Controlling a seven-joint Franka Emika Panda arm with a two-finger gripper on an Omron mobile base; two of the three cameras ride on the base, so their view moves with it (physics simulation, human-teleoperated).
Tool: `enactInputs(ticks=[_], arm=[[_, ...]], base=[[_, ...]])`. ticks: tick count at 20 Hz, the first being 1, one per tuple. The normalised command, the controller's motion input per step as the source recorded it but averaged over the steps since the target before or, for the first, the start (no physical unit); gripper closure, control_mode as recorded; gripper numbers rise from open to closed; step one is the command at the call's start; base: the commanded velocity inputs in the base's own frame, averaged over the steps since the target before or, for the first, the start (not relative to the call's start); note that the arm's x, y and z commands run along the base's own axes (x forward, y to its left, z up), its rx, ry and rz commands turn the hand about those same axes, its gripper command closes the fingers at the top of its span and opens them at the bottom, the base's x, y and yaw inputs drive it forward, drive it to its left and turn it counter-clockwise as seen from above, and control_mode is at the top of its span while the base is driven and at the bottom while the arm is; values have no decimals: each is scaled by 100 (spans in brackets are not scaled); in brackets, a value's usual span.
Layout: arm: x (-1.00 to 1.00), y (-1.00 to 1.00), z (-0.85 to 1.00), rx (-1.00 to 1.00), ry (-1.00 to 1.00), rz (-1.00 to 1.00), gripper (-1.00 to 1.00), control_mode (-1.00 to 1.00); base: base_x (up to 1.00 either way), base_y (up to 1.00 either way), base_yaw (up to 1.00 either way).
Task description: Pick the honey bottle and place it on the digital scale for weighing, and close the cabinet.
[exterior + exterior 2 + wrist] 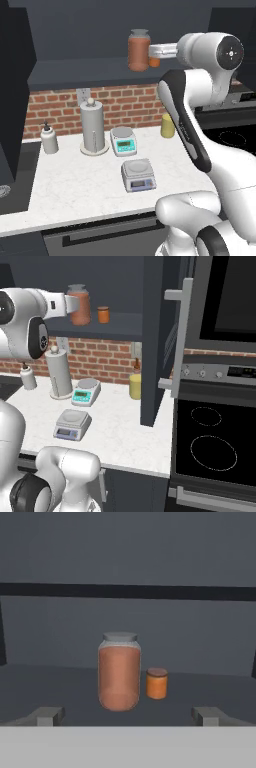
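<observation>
Drive the tool [127,716], its jaws spread wide and holding nothing, straight in so the fingers pass either side of the honey bottle [119,672] on the cabinet shelf [75,70], clear of the small orange jar [157,683] just right. The bottle is reddish-brown, cylindrical, grey-lidded, upright.

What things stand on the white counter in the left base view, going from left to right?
Soap dispenser → paper towel roll → scale with round plate → digital scale → yellow canister.
</observation>
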Motion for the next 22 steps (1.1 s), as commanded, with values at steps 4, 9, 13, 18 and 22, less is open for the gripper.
enactInputs(ticks=[4,9,13,18,22], arm=[[30,0,0,0,6,0,-100,-100],[25,0,0,0,1,0,-100,-100],[25,0,0,0,2,1,-100,-100],[20,0,0,0,3,1,-100,-100],[27,1,0,0,2,0,-100,-100]], base=[[0,0,0],[0,0,0],[0,0,0],[0,0,0],[0,0,0]])
